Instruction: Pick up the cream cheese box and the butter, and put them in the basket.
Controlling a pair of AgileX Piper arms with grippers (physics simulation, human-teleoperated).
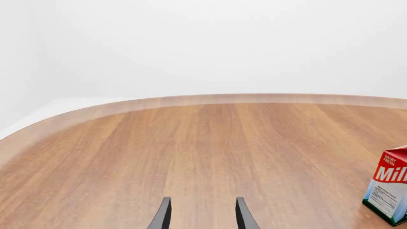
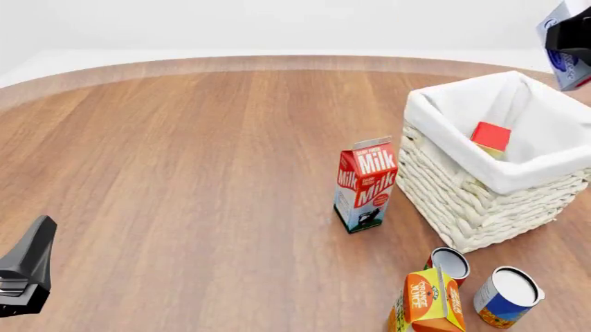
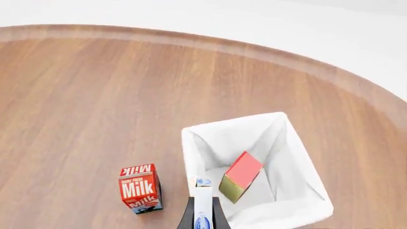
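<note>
My right gripper is shut on the cream cheese box, a small white box with a bluish oval mark. It holds the box high above the basket, near one wall. In the front view this gripper and the box are at the top right, beyond the basket's far corner. The butter lies tilted inside the basket on the white lining, red face up. My left gripper is open and empty over bare table at the near left.
A red-and-white milk carton stands upright just left of the basket and shows at the edge of the left wrist view. An orange juice carton and two cans stand in front of the basket. The table's curved far edge runs across the back.
</note>
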